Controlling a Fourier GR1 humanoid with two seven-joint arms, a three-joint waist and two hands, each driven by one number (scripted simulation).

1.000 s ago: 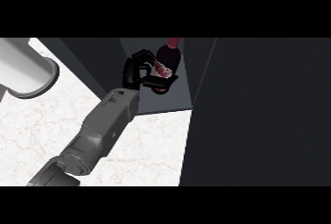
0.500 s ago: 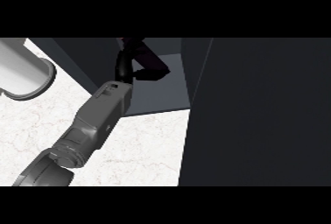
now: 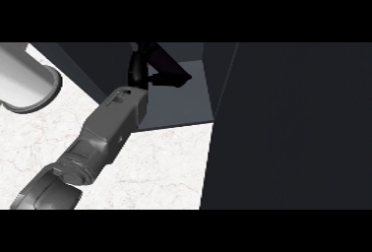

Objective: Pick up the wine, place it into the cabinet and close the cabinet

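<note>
My left hand (image 3: 142, 69) is reaching into the open dark cabinet (image 3: 178, 106), its grey forearm (image 3: 109, 128) rising from the lower left. The black fingers and thumb curl round a dark plum shape, the wine bottle (image 3: 166, 60), at the cabinet's back near the view's top edge. Most of the bottle is hidden by the hand and the shadow. It hangs over the cabinet's grey floor, and I cannot tell whether it touches it. My right hand does not show.
The cabinet's open door (image 3: 291, 123) fills the right side as a large dark panel. A thick grey cylinder (image 3: 25, 83) lies at the upper left over the white marble counter (image 3: 145, 172). The cabinet's left wall (image 3: 87, 64) stands beside the forearm.
The left hand has pushed deeper into the cabinet with the bottle. The reddish bottle, plain a second ago, now shows only as a dark shape in shadow.
</note>
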